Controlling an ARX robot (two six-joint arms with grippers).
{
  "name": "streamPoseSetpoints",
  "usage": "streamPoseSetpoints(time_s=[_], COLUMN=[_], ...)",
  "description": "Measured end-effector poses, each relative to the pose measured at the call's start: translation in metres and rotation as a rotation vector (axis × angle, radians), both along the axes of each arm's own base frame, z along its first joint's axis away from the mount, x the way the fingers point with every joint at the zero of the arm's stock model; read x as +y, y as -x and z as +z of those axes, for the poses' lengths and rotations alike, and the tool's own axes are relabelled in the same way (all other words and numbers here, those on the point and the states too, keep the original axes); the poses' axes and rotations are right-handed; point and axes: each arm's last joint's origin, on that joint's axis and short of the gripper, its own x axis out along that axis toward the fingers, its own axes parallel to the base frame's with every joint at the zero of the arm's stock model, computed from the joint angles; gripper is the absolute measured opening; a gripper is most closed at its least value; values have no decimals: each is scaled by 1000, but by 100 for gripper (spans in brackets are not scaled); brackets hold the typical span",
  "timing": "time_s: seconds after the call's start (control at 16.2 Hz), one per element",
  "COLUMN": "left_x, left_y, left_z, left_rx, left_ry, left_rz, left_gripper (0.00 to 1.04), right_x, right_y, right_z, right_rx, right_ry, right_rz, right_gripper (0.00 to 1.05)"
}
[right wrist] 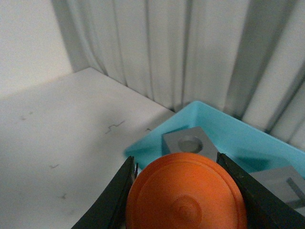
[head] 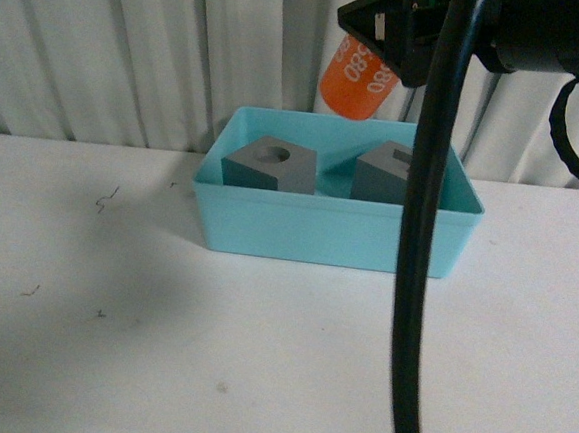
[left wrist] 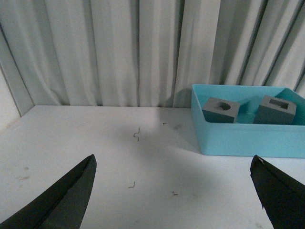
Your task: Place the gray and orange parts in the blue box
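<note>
The blue box (head: 269, 225) stands at the back of the white table. Inside it sit two gray cubes: one with a round recess (head: 271, 164) and one with a square recess (head: 383, 171). My right gripper (head: 384, 38) hangs high above the box's back wall, shut on the orange cylinder (head: 358, 82) with white digits. In the right wrist view the cylinder's round end (right wrist: 186, 193) fills the space between the jaws, with the round-recess cube (right wrist: 189, 144) just above it in the picture. My left gripper (left wrist: 174, 191) is open and empty over bare table, left of the box (left wrist: 238, 138).
A pleated white curtain (head: 133, 44) closes off the back of the table. A thick black cable (head: 416, 267) hangs down in front of the box's right part. Small dark scraps (head: 105, 200) lie on the table's left side.
</note>
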Motion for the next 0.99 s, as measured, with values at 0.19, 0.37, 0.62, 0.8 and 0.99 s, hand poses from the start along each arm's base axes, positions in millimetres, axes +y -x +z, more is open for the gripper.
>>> streamPoseSetpoints(time_s=[0.19, 0.37, 0.62, 0.8, 0.99], left_x=[0, 0, 0, 0, 0], left_y=[0, 0, 0, 0, 0], left_z=[0, 0, 0, 0, 0], left_rx=[0, 0, 0, 0, 0], left_ry=[0, 0, 0, 0, 0], left_rz=[0, 0, 0, 0, 0], left_gripper=[98, 98, 98, 98, 98], right_x=[7, 22, 33, 30, 31], right_y=[-35, -62, -80, -101, -131], right_z=[-25, -34, -62, -75, -93], right_rx=[70, 66, 117, 135, 152], right_ry=[11, 22, 59, 80, 100], right_rz=[-154, -241, -272, -318, -358], right_gripper=[47, 47, 47, 47, 47])
